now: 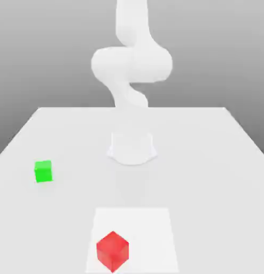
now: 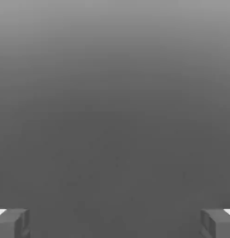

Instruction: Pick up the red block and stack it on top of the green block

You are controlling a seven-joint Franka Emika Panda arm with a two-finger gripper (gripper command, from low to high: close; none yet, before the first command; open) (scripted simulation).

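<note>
The red block (image 1: 113, 251) is a small glossy cube standing near the table's front edge, a little toward the exterior view's left of centre. The green block (image 1: 43, 171) is a cube of similar size, farther back at the exterior view's left, well apart from the red one. In the hand view my gripper (image 2: 115, 224) is open: its two grey fingertips (image 2: 12, 223) stand far apart, with nothing between them and only a plain grey backdrop beyond. Neither block is near the fingers.
The white arm (image 1: 132, 64) rises from its round base (image 1: 132, 148) at the middle of the white table (image 1: 219, 176). A lighter square patch (image 1: 150, 230) on the tabletop lies under the red block.
</note>
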